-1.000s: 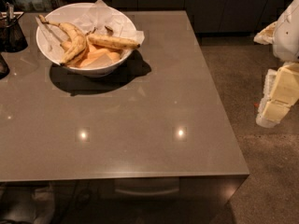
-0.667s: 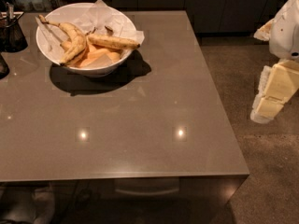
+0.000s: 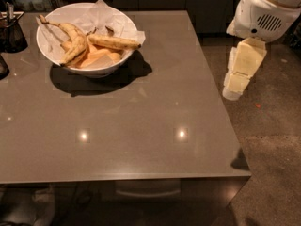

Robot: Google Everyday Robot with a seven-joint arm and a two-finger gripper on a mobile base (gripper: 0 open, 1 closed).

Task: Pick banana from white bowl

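Observation:
The white bowl (image 3: 56, 60) stands at the table's far left, lined with crumpled white paper. The nearly straight speckled banana (image 3: 114, 42) lies across its right half, dark tip toward the right rim. A strongly curved banana (image 3: 70, 40) with a long stem lies at its left, over paler orange pieces (image 3: 96, 58). My gripper (image 3: 233, 89) hangs from the white arm at the right, past the table's right edge, well right of the bowl and apart from it.
The grey table (image 3: 141, 126) fills most of the view; its right edge runs close to my arm. A small dark container (image 3: 11, 32) stands at the far left edge. Dark cabinets line the back. Bare floor lies at the right.
My arm and gripper have moved left toward the table's right edge and sit higher in view. The bowl and bananas have not moved on the table.

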